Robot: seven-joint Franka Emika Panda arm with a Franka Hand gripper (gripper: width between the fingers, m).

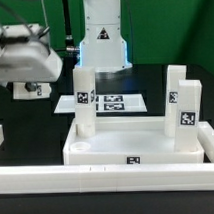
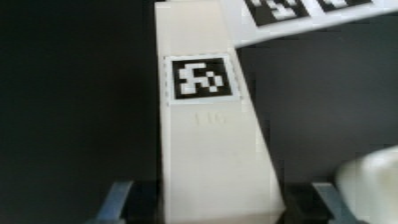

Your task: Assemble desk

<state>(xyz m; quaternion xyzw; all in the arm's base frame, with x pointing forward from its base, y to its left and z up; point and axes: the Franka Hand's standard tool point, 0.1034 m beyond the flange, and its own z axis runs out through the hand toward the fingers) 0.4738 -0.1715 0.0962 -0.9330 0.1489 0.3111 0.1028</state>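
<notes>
Black tabletop, green backdrop behind. Desk top [image 1: 136, 146] lies flat, rim up, long axis running across the exterior view, against a white border rail [image 1: 107, 177]. Three legs stand upright in it: one [image 1: 85, 99] toward the exterior view's left, two [image 1: 185, 114] right. In the wrist view, gripper [image 2: 217, 198] partly open, fingers [image 2: 121, 200] flanking a tagged leg [image 2: 210, 110]; the leg is gripped. Marker board [image 1: 107, 100] behind.

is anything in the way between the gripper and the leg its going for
Nothing visible stands between them. In the wrist view the leg sits right between the fingers of the gripper, with bare dark table beside it. The fingers clamp it.
</notes>
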